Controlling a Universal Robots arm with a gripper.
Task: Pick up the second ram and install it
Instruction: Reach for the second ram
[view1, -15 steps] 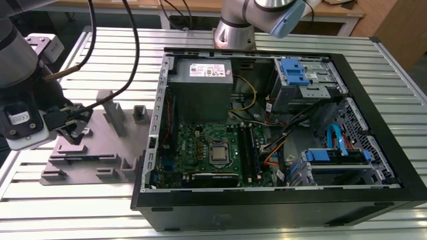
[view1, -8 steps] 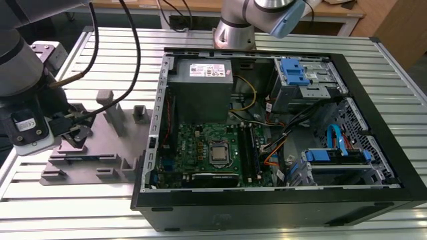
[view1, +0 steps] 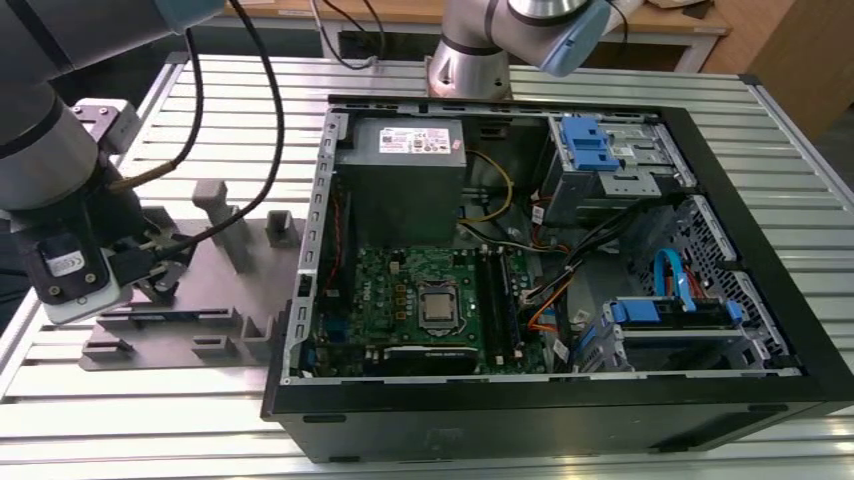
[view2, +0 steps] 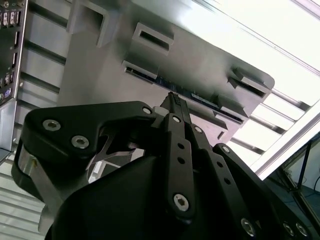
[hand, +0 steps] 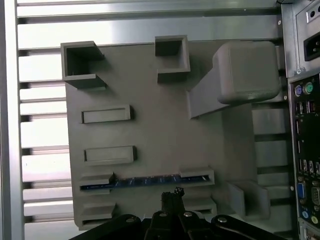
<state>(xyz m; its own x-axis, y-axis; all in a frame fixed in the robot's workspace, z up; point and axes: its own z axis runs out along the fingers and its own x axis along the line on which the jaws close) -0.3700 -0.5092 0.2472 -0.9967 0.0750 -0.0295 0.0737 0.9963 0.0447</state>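
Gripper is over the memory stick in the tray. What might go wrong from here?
1. In the first wrist view the gripper sits off the middle of the memory stick, so a grasp there may tilt it in the lift.
2. Holder blocks flank the stick's ends; a skewed descent may strike them or the tray.
3. In the exterior view a black cable hangs near the tray's upright post and may snag.
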